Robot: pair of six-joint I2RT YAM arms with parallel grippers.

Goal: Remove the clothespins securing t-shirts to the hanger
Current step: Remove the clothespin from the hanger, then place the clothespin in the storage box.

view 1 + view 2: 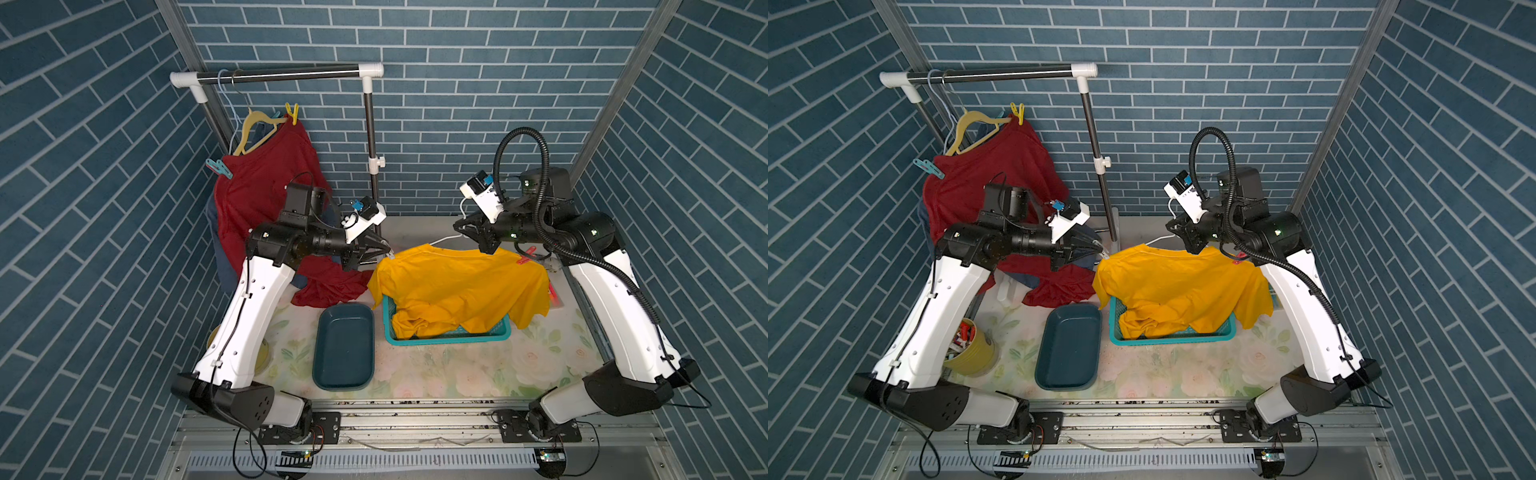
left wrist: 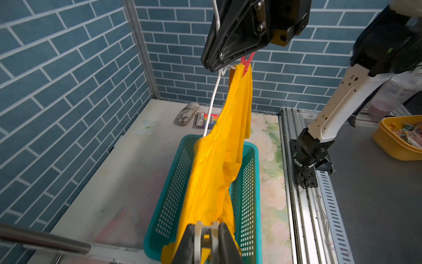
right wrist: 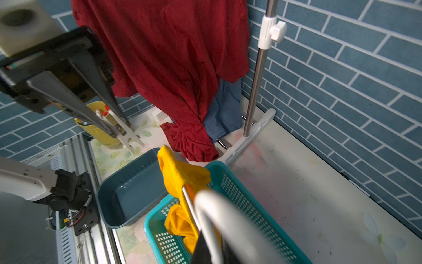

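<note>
Our left tool (image 1: 386, 250) pinches the grey-white clothespin (image 3: 131, 139), already off the orange-yellow t-shirt (image 1: 457, 282), over the basket (image 1: 449, 337) nearer the desk's right edge. The right tool (image 1: 484, 246) clamps the hanger (image 2: 212, 100). Next, we judge, carry that pin away; the red clothespin (image 1: 524, 261) remains.

A robot lab cell is posing as a laundry corner.
Brick-print panels (image 1: 457, 124) are lining a bare aluminium frame (image 1: 623, 83); the left arm (image 1: 249, 307) and right arm (image 1: 615, 307) are sitting bolted to a metal rail (image 1: 415, 415) with cables (image 1: 249, 451) trailing below, and a clothes rack (image 1: 282, 75) is standing on the floral-covered desk (image 1: 457, 374).
</note>
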